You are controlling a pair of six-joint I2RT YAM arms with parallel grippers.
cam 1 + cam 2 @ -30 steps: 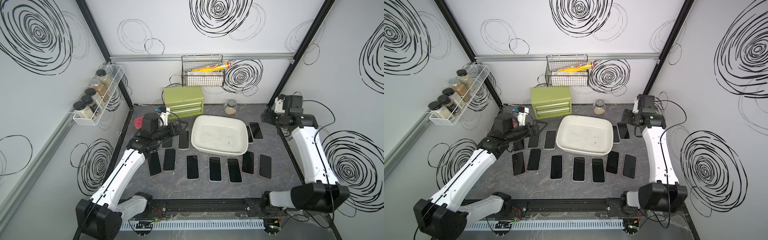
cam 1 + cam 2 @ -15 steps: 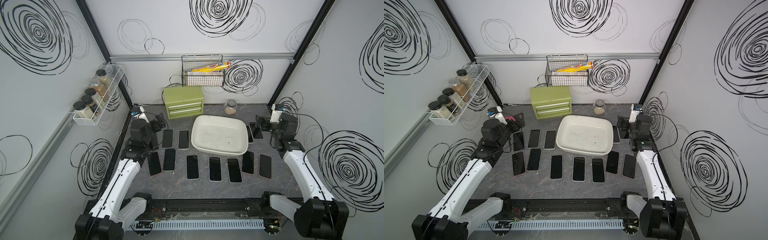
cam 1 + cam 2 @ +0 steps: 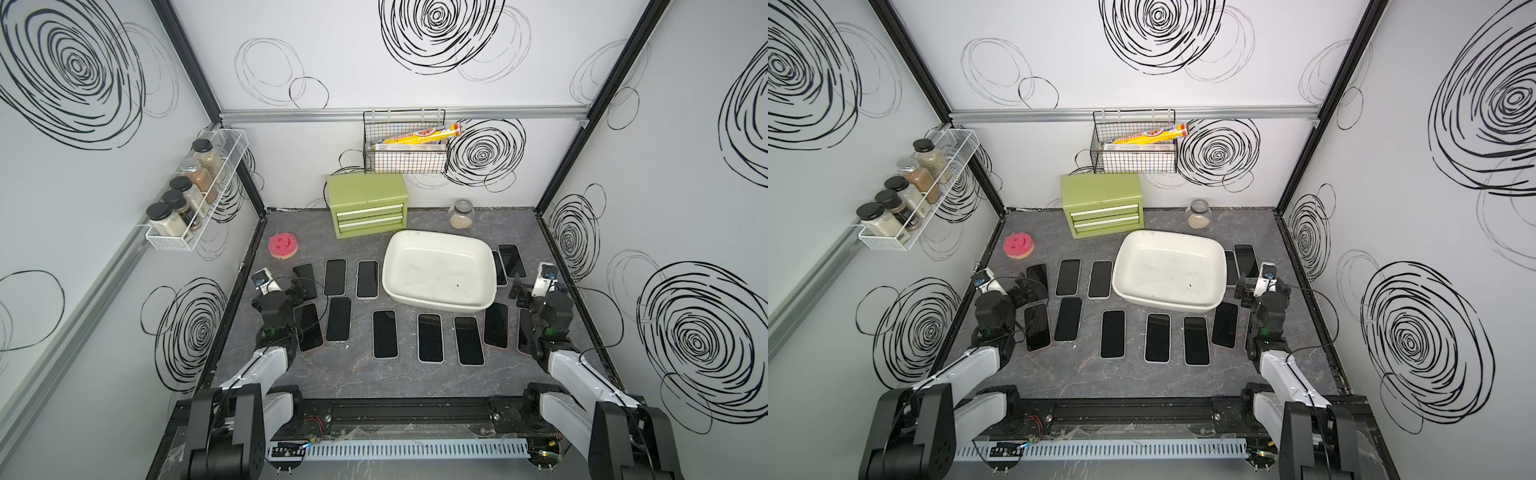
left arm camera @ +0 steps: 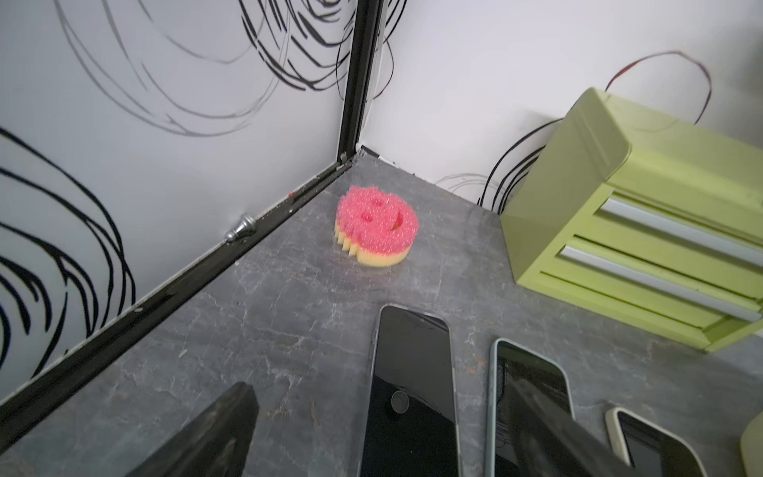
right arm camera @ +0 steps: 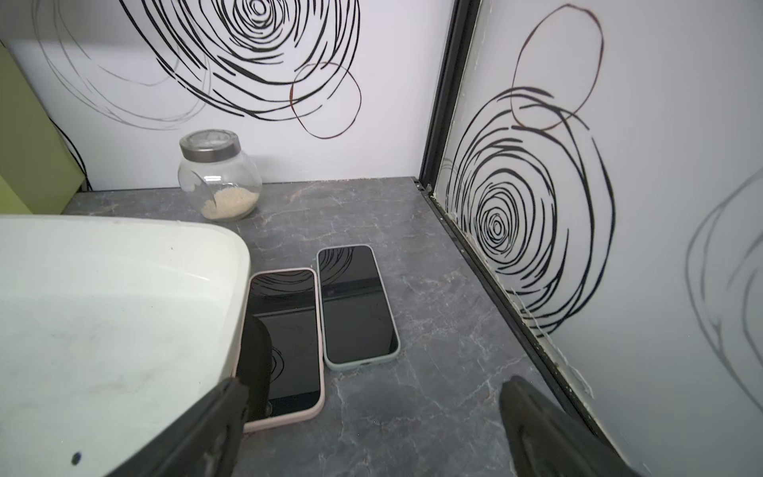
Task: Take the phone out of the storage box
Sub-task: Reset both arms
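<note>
Grey marbled tabletop in both top views: white storage box, shallow, rounded, flared rim, scuffed floor bare, sits right of centre; dark-screened phones lie flat on the table along its left, front and right sides; wire basket on the back wall holds a yellow roll. Left wrist view: left gripper spread wide, holding nothing, above one of the phones. Right wrist view: right gripper also wide apart, unloaded; glass jar holds pale grains.

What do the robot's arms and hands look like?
The left arm and right arm have white links, black joints, a green light each, and black cables at the wrists. The left hand and right hand are black, each beside a white block with a blue mark.
</note>
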